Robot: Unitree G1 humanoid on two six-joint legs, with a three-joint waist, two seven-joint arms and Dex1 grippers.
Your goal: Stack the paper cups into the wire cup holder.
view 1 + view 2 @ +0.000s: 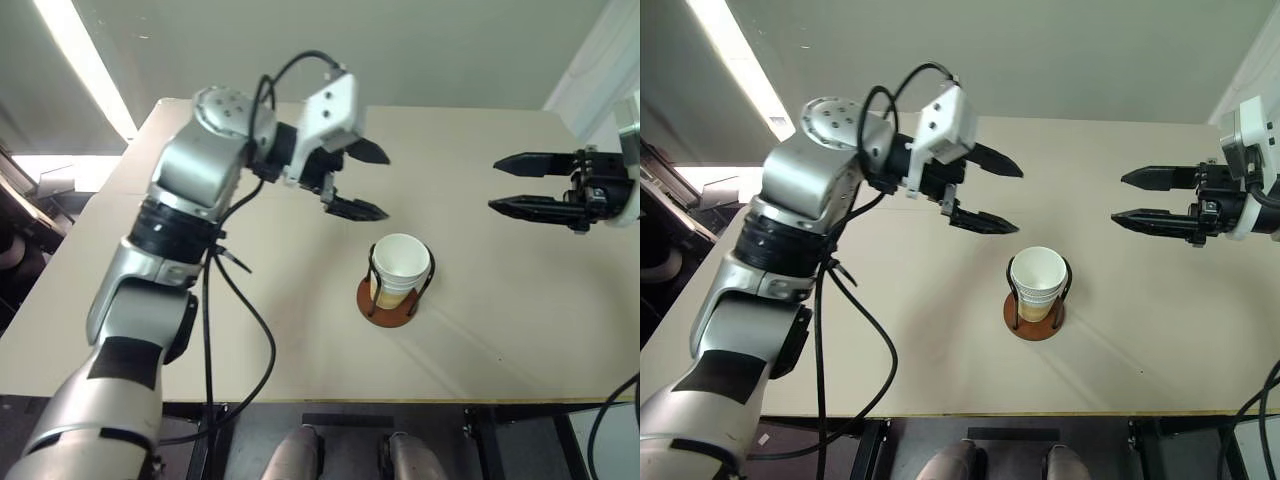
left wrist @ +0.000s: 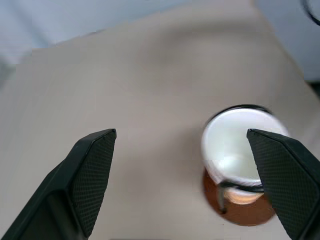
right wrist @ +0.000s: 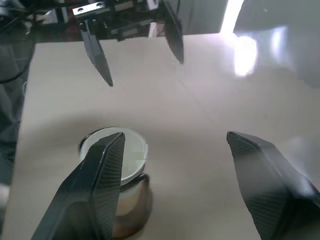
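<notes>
The paper cups (image 1: 400, 268) stand nested in a stack inside the wire cup holder (image 1: 386, 305), whose reddish-brown base rests on the table near its middle. The white inside of the top cup (image 2: 235, 145) faces up between the black wire loops. My left gripper (image 1: 370, 182) hovers above and behind the stack, open, nothing between its fingers. At the right, my right gripper (image 1: 508, 183) is held level and open, pointing toward the left, clear of the cups. In the right wrist view the stack (image 3: 120, 155) sits below, with the left gripper (image 3: 140, 57) across from it.
The beige table (image 1: 500, 320) carries the holder. Its front edge runs along the bottom of the head views, and black cables hang from my left arm over the table's left part.
</notes>
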